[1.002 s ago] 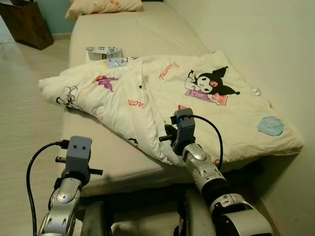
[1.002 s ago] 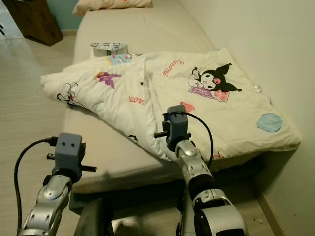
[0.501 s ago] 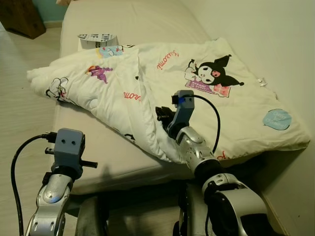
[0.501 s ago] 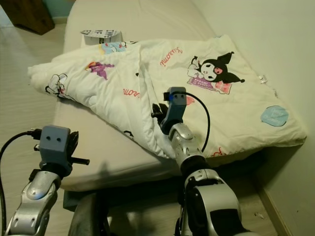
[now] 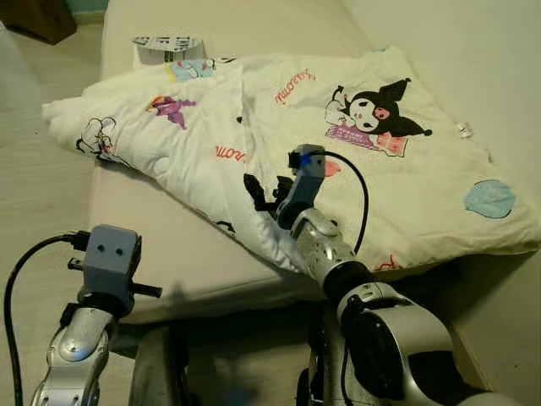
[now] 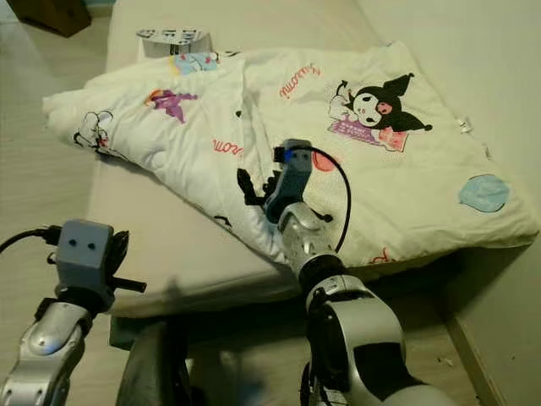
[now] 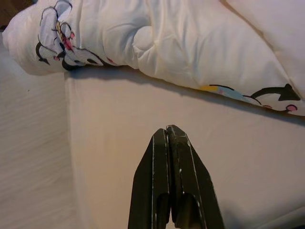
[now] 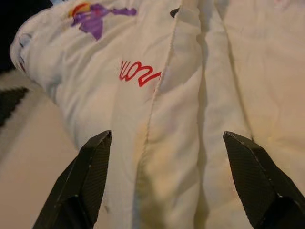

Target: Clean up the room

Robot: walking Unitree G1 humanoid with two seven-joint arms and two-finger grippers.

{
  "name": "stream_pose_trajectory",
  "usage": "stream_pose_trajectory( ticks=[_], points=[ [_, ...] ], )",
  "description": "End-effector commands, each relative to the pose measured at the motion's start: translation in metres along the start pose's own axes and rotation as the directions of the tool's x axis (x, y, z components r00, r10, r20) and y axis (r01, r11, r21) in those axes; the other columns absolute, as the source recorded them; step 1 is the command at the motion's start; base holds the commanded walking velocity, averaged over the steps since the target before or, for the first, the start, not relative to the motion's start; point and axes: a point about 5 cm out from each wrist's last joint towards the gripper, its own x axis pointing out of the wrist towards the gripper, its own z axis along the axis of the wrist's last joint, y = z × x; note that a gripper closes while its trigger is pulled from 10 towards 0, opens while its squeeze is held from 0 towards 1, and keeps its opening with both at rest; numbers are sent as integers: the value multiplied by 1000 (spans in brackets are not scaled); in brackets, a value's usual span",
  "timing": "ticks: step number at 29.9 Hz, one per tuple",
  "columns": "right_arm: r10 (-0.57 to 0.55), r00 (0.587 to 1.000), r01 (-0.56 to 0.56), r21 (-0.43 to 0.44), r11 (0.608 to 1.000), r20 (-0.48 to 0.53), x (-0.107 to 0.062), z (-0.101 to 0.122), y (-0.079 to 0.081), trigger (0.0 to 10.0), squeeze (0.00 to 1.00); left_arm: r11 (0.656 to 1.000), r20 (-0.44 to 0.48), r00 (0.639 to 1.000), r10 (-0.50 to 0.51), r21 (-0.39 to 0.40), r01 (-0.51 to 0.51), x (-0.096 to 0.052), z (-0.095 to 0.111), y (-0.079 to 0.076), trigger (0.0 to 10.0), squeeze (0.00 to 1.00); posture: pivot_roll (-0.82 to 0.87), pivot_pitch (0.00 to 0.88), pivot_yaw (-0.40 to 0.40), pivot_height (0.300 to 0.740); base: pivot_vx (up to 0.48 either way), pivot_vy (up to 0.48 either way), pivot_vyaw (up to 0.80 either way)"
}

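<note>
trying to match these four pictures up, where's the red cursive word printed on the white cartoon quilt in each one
Left eye view: red cursive word, left of centre on the white cartoon quilt, just ahead of the right gripper.
Right eye view, same spot, beyond the open fingers.
Right wrist view, upside down, upper middle.
Left wrist view: not in it.
Shared landmark: the purple cartoon figure.

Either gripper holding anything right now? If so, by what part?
Nothing held. The right gripper is open, fingers straddling a fold of the quilt, not closed on it. The left gripper is shut, empty, over the mattress.
</note>
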Motion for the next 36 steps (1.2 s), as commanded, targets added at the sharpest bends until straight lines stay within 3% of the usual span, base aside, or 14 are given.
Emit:
stream_pose_trajectory(
  ticks=[1, 6, 10, 11, 13, 14, 18, 21, 28, 33, 34, 35, 36],
  points=[
    [-11, 1000, 10, -40, 999, -20, -1, -6, 0, 10000, 1000, 1000, -29, 999, -14, 19, 14, -6, -3, 3, 10000, 0, 150, 403, -52, 541, 0, 0, 0],
    [-33, 997, 23, -153, 988, -63, -3, -13, 0, 10000, 1000, 999, -27, 999, -23, 32, 24, -6, 2, 5, 10000, 0, 169, 411, -48, 541, 0, 0, 0],
    [-35, 994, 19, -150, 988, -101, -4, -19, 2, 10000, 996, 999, -27, 999, -26, 35, 27, -5, 4, 5, 10000, 0, 178, 414, -46, 541, 0, 0, 0],
    [-50, 991, 34, -123, 992, -127, -5, -25, 1, 10000, 0, 999, -26, 999, -39, 31, 40, -5, 6, 5, 10000, 0, 196, 421, -42, 541, 0, 0, 0],
    [-95, 980, 91, -32, 995, -173, -8, -33, -1, 10000, 0, 993, -3, 994, -112, -26, 112, -4, 15, -3, 10000, 0, 214, 429, -39, 541, 0, 0, 0],
    [-95, 980, 91, -32, 995, -173, -8, -33, -1, 10000, 0, 993, -3, 994, -112, -26, 112, -4, 15, -3, 10000, 0, 214, 429, -39, 541, 0, 0, 0],
    [-170, 964, 181, 34, 983, -206, -9, -37, -6, 10000, 0, 947, 57, 953, -298, -112, 302, -6, 33, -23, 10000, 0, 222, 432, -36, 541, 0, 0, 0],
    [-179, 964, 192, 48, 980, -196, -9, -35, -8, 10000, 0, 928, 68, 937, -344, -129, 350, -7, 38, -29, 10000, 0, 222, 432, -36, 541, 0, 0, 0],
    [-191, 969, 199, 38, 979, -155, -7, -27, -10, 10000, 0, 924, 67, 931, -360, -116, 365, -8, 40, -30, 10000, 0, 221, 418, -32, 541, 0, 0, 0],
    [-185, 963, 194, 30, 980, -195, -9, -34, -11, 10000, 0, 925, 54, 932, -358, -114, 361, -8, 39, -28, 10000, 0, 219, 408, -29, 541, 0, 0, 0],
    [-182, 963, 193, 37, 981, -201, -9, -35, -11, 5059, 0, 925, 46, 932, -360, -114, 363, -8, 39, -28, 10000, 0, 220, 406, -29, 541, 0, 0, 0],
    [-180, 962, 192, 42, 980, -204, -10, -35, -11, 5059, 0, 925, 42, 932, -361, -114, 364, -8, 39, -28, 10000, 0, 220, 406, -29, 541, 0, 0, 0],
    [-181, 962, 195, 48, 980, -206, -10, -36, -11, 1216, 0, 924, 39, 931, -362, -114, 364, -8, 39, -27, 10000, 0, 219, 404, -28, 541, 0, 0, 0]
  ],
)
